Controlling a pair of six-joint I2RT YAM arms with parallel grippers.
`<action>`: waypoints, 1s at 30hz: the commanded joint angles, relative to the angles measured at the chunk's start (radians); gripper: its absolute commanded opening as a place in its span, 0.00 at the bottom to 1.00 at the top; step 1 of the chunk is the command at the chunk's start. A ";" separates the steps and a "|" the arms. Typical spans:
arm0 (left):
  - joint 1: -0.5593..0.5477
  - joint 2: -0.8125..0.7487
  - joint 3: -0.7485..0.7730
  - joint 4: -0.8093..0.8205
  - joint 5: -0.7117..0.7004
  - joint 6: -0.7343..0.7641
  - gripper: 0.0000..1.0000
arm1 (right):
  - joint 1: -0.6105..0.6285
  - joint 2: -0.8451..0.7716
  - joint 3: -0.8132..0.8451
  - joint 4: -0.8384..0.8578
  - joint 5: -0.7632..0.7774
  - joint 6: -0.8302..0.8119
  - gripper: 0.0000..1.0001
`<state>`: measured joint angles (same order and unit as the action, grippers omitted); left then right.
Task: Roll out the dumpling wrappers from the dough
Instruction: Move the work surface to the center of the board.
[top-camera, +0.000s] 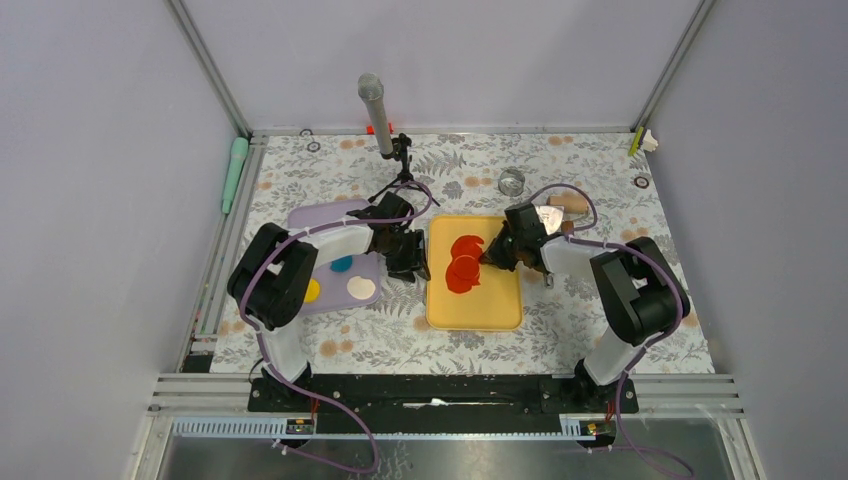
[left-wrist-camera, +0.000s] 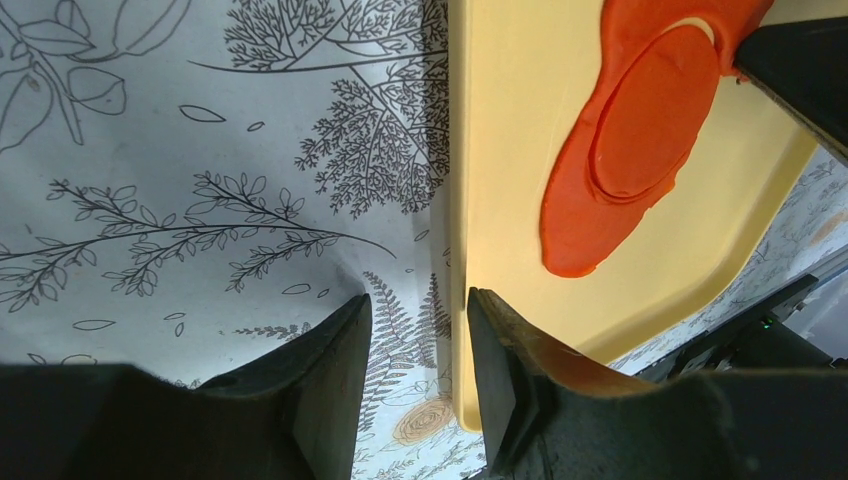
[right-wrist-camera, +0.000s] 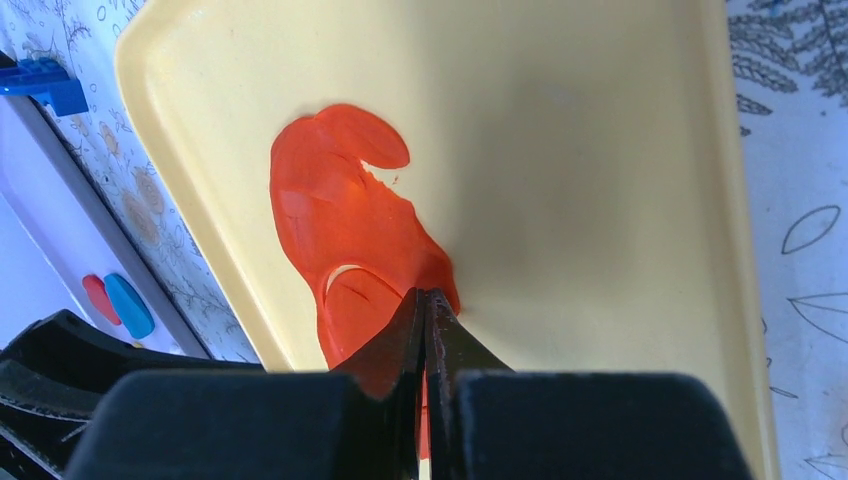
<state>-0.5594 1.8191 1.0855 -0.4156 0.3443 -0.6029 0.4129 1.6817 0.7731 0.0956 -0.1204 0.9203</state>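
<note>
Purple tray (top-camera: 315, 215): far left of the work area, carrying blue, yellow and cream discs; no part in the task.

Left gripper (left-wrist-camera: 418, 310): fingers apart, low over the patterned tablecloth, astride the left rim of the yellow tray.

Yellow tray (top-camera: 480, 305): centre of the table, between the two grippers.

Red dough sheet (top-camera: 465, 262): flattened and irregular, lying in the left half of the yellow tray.

Dumpling wrapper (left-wrist-camera: 655, 115): thin round red disc, lying flat within the dough sheet, touching it around part of its edge.

Right gripper (right-wrist-camera: 424, 300): fingers pressed together on the leftover dough just outside the wrapper, a sliver of red showing between them; judged to be pinched on that dough.

Metal ring (top-camera: 512, 181): behind the tray, well apart from the dough.

Step in hand (judgement): pulling the leftover dough away from around the wrapper.

Risk 1: tearing or stretching of the thin disc, caused by clay sticking to clay under a pull at one edge only.

Risk 2: dragging of the whole sheet, or of the tray, with nothing holding either down.

Risk 3: slipping of the narrow pinch, dropping the leftover dough folded.
</note>
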 joint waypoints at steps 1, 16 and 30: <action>-0.011 0.020 -0.004 0.011 0.013 0.015 0.45 | 0.003 0.031 0.043 -0.019 0.073 -0.019 0.00; -0.025 0.039 0.008 -0.003 0.013 0.024 0.40 | 0.002 -0.156 0.005 0.018 0.115 0.011 0.00; -0.031 0.064 0.028 -0.024 -0.001 0.021 0.00 | 0.007 -0.200 -0.197 0.072 0.037 0.115 0.00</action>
<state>-0.5930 1.8492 1.0939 -0.3977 0.3836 -0.6094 0.4137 1.5028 0.6033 0.1196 -0.0772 0.9897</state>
